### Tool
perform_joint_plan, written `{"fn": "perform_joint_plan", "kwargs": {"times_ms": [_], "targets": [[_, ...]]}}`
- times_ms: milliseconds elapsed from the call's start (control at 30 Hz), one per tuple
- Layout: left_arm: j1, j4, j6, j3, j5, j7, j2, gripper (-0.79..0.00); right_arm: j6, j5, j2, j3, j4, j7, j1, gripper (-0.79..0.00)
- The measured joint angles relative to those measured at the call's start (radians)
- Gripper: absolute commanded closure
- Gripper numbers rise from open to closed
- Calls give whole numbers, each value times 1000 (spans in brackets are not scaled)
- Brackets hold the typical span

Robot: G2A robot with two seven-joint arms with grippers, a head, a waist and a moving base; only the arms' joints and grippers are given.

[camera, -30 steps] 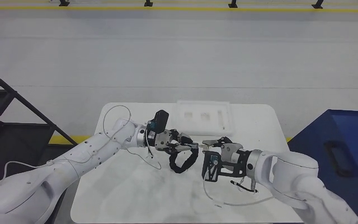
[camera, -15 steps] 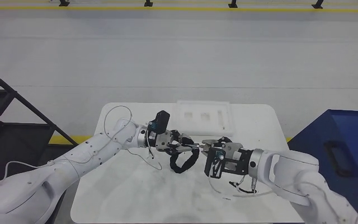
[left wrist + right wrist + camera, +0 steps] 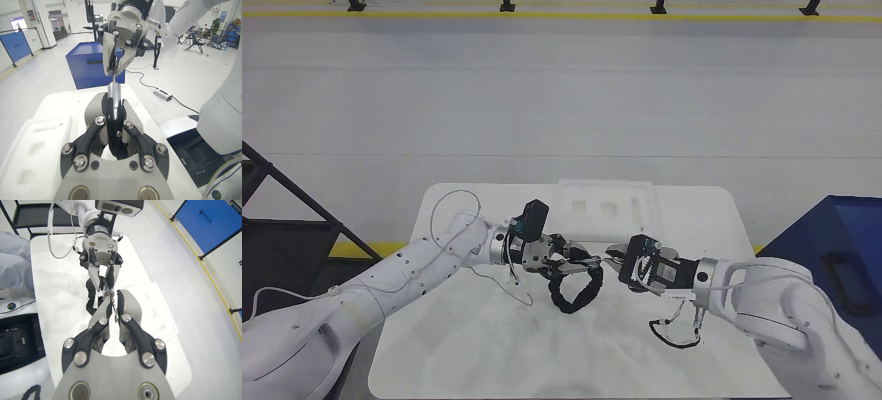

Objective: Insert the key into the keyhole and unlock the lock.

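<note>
Alignment explains the pose: the left jaws clamp the cable lock [image 3: 570,290] by its chrome cylinder [image 3: 114,98] level above the counter [image 3: 492,340], its keyhole [image 3: 109,293] facing the right jaws, which pinch the key [image 3: 114,309] in line, blade already in the opening.

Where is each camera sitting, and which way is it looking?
Top: up on the robot, looking down at the table; left arm and right arm show.
Left wrist: on the left arm, looking along the left fingers, which hold the lock, toward the right fingers pinching the key.
Right wrist: on the right arm, facing the opposite way, past the right fingers to the left fingers.
Shared: both wrist views show key in lock.
</note>
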State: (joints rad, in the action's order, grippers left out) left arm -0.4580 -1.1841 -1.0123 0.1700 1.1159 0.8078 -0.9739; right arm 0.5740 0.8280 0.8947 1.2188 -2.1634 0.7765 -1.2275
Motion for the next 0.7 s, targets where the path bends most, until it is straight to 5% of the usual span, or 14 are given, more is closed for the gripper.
{"fn": "perform_joint_plan", "kwargs": {"times_ms": [267,300,333,367,700], "targets": [[5,1,0,0,15,0,-5,0,-73,-150,4,-3,40,47,23,0],[6,2,0,0,17,0,-5,0,-80,-165,4,-3,45,51,26,-117],[7,2,0,0,20,0,-6,0,-85,-180,5,-4,50,56,29,-348],[8,4,0,0,23,0,-6,0,-90,-198,5,-5,56,62,32,-785],[21,85,6,18,85,-32,-13,0,-78,-258,5,-2,90,86,55,-785]]}}
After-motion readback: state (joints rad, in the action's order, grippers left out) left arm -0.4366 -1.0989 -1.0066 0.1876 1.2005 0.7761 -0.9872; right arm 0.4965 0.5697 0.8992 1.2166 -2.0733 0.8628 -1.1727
